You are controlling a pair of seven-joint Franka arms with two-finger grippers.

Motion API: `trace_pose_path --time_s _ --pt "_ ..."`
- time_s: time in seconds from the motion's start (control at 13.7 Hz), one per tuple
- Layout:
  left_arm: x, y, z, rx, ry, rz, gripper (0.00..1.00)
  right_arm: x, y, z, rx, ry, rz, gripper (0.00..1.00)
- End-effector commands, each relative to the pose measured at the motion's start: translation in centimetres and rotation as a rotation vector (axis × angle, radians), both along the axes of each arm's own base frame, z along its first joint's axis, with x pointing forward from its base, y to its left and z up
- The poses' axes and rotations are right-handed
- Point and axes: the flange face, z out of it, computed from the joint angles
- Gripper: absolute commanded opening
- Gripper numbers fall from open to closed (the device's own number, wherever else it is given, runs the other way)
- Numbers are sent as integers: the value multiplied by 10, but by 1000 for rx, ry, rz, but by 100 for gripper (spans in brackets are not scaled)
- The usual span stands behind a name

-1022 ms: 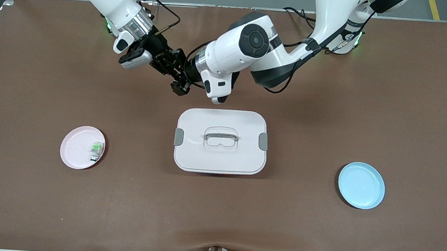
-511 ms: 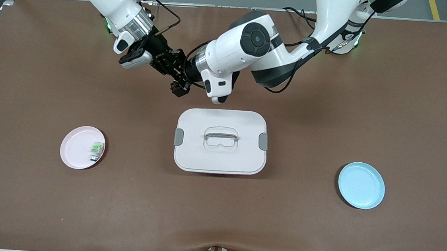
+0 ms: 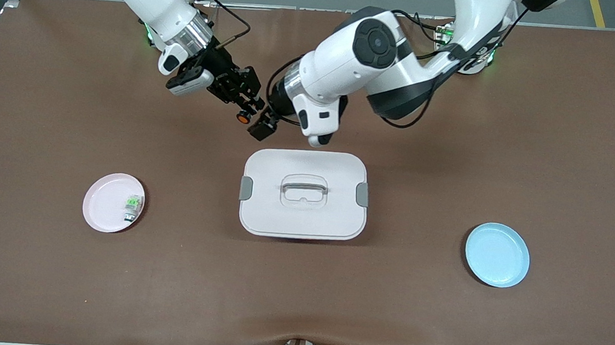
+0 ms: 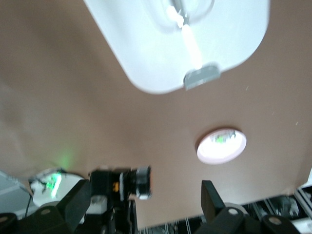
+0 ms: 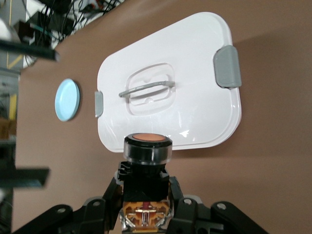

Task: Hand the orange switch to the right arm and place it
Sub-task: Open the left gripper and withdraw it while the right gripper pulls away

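The right gripper (image 3: 244, 114) has its fingers clamped on the orange switch (image 3: 243, 116), aloft over bare desk (image 3: 450, 167) just off the white lidded box's (image 3: 303, 194) edge. The left gripper (image 3: 260, 127), fingers spread and empty, hangs beside it. No readable writing.

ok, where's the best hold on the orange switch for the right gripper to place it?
On the dark body under the round cap of the orange switch, pinched from two sides, as the right gripper has it, over the table beside the white box. The cap is round and wider, so it would likely slip. The left gripper hangs open alongside.
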Motion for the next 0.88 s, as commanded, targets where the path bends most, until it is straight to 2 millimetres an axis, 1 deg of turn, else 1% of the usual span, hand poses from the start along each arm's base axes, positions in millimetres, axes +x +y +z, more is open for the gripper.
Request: trace_pose_path --time_s 0.0,0.15,0.29,0.37,0.51,0.66,0.8 --pt "15 34 6 107 -39 -1 100 12 -12 6 -105 -100 203 0" --pt "26 66 23 214 -145 -71 100 30 -37 6 -262 -188 446 0" --pt "42 102 30 281 -192 -134 100 54 -70 11 -418 -176 631 0" --pt "54 125 31 304 -187 -155 100 68 -89 16 -507 -172 722 0" --pt "77 177 34 340 -192 -191 100 94 -128 19 -629 -147 886 0" --pt "95 227 32 410 -206 -296 100 118 -169 11 -685 -175 1019 0" --pt "109 269 41 442 -270 -427 100 151 -218 2 -709 -220 1165 0"
